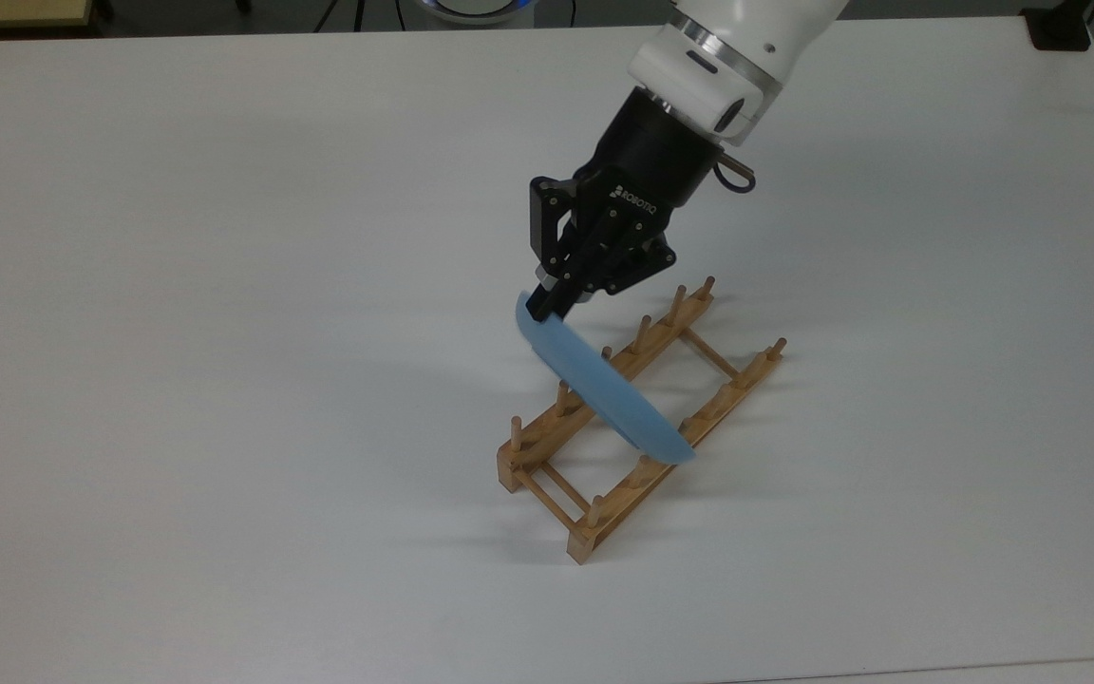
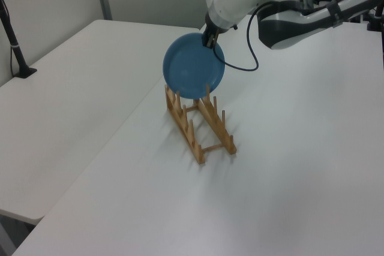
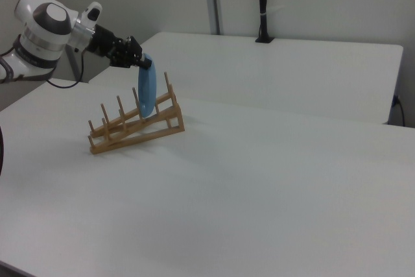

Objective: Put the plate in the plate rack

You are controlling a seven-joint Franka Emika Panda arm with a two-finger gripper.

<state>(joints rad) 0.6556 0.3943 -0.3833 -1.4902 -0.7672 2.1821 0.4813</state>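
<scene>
One plate (image 1: pixel 604 394) hangs edge-down below fingers (image 1: pixel 543 306) clamped on its rim, approx. crosswise over rack (image 1: pixel 637 418) rails, betw. pegs.

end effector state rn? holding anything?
End effector: closed on the rim of the round light-blue plate, held on edge over the light-brown wooden peg rack.

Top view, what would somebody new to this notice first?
Probably the light-blue plate, held on edge by its upper rim in the black claw and hanging over the middle of the wooden plate rack. Next comes the white arm slanting in from the top view's upper right over the bare white table.
</scene>
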